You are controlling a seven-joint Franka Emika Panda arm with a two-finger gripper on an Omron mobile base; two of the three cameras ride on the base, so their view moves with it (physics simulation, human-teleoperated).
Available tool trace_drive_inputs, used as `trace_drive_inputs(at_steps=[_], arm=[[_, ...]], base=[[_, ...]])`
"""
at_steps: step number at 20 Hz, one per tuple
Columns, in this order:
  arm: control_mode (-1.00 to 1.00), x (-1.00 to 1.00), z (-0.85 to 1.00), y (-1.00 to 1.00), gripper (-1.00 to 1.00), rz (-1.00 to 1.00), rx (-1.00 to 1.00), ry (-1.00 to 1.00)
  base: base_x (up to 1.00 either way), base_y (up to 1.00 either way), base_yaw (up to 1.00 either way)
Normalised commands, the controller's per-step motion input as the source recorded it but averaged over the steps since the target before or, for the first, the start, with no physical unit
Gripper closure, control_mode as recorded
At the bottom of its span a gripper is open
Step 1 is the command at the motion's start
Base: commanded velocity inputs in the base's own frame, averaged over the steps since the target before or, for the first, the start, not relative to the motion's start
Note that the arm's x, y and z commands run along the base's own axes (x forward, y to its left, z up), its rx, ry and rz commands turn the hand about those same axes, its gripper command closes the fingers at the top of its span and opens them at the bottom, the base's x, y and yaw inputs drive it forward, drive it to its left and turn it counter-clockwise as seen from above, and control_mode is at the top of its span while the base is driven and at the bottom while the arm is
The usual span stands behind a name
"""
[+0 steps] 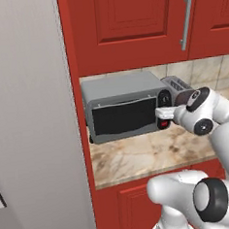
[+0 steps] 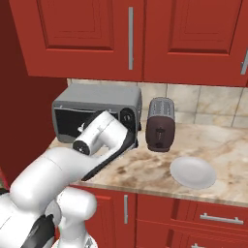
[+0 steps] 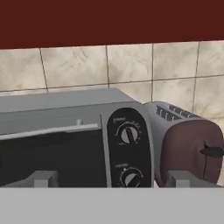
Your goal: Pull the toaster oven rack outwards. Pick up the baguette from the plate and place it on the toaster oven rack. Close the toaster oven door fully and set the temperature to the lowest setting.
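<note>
Grey metal: the toaster oven (image 1: 123, 108) is sitting at the worktop's (image 1: 153, 154) back left, its toaster oven door (image 1: 122, 117) looking shut.
Knobs: the two dials (image 3: 127, 134) are lying straight ahead of the pincer (image 3: 113, 179).
Pincer: jaws are standing spread, pinching nothing.
Beside: brown slot toaster (image 2: 160, 124); white plate (image 2: 193, 172) farther right.

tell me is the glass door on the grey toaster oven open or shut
Shut. The dark glass door stands upright, flush against the front of the grey metal toaster oven, its handle bar along the top edge.
</note>
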Motion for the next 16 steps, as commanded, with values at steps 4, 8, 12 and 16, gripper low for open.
trace_drive_inputs(at_steps=[4, 8, 12, 16], arm=[[-1.0, -0.13, -0.08, -0.44, -1.0, 0.08, -0.01, -0.46], [-1.0, 0.01, 0.39, -0.19, -1.0, 0.17, -0.03, -0.2], [-1.0, 0.26, -0.01, -0.42, -1.0, 0.13, -0.15, 0.0], [-1.0, 0.56, -0.15, -0.52, -1.0, 0.03, -0.31, 0.13]], base=[[0.0, 0.0, 0.0], [0.0, 0.0, 0.0], [0.0, 0.0, 0.0], [0.0, 0.0, 0.0]])
